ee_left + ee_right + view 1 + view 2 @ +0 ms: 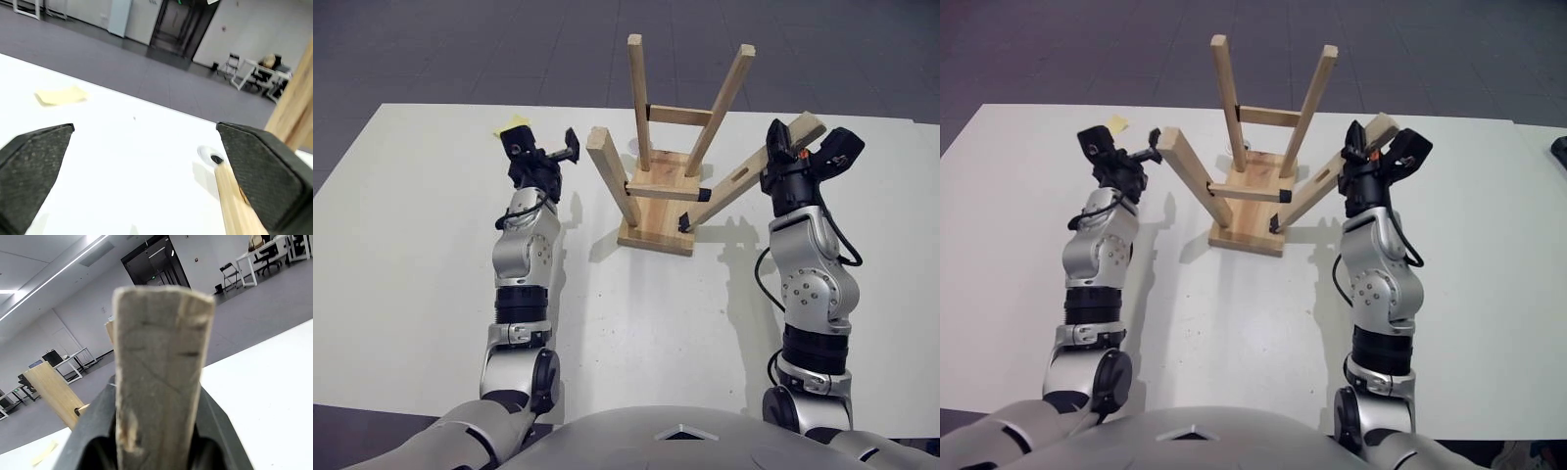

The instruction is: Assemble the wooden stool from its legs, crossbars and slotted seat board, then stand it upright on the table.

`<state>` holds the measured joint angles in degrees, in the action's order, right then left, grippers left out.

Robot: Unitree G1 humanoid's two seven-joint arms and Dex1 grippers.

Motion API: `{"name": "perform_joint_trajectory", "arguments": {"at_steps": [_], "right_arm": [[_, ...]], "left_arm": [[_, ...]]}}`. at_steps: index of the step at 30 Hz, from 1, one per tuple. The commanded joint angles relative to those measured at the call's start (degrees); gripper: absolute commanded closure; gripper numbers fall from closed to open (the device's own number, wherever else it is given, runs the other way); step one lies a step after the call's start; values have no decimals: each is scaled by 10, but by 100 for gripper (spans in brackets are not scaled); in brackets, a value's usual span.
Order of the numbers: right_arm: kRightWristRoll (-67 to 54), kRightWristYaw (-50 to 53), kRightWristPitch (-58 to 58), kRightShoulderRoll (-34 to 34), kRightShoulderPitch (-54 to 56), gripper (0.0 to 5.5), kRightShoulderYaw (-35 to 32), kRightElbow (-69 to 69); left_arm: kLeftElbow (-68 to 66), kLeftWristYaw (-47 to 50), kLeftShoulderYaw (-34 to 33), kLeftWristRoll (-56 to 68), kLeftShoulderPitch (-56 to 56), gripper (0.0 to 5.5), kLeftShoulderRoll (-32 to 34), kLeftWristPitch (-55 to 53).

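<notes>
1. Stool: it sits upside down at the upper centre of the frame on the white counter. The seat board lies flat, four pale bare-wood legs point up, and a crossbar joins the far pair, but the near crossbar's right end is still free. The near pair of legs splays outward. It looks only partly assembled and not yet stood upright.
2. Upper left: a yellow note lies on the counter beyond the left end effector. Its fingers are spread wide and empty, just beside the near left leg, likely poised to take it.
3. Upper right: the right end effector is pinching the near right leg close to its free end, probably to fit it onto the near crossbar.
</notes>
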<state>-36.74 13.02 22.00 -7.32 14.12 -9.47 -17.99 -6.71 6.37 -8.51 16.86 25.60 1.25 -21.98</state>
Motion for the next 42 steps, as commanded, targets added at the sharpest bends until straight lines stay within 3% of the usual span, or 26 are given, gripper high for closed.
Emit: {"name": "perform_joint_trajectory", "arguments": {"at_steps": [1,10,21,42], "right_arm": [[50,-1,24,-21,-34,447,-9,23],[110,-33,0,-23,-40,447,18,38],[166,-61,-64,22,-174,447,67,37],[242,-127,-105,-23,-248,447,134,164]], "left_arm": [[21,2,3,0,-11,10,-6,-42],[56,5,10,2,-23,10,-30,-89],[83,11,2,6,-32,10,-50,-116],[103,-5,3,9,-14,10,-44,-130]]}}
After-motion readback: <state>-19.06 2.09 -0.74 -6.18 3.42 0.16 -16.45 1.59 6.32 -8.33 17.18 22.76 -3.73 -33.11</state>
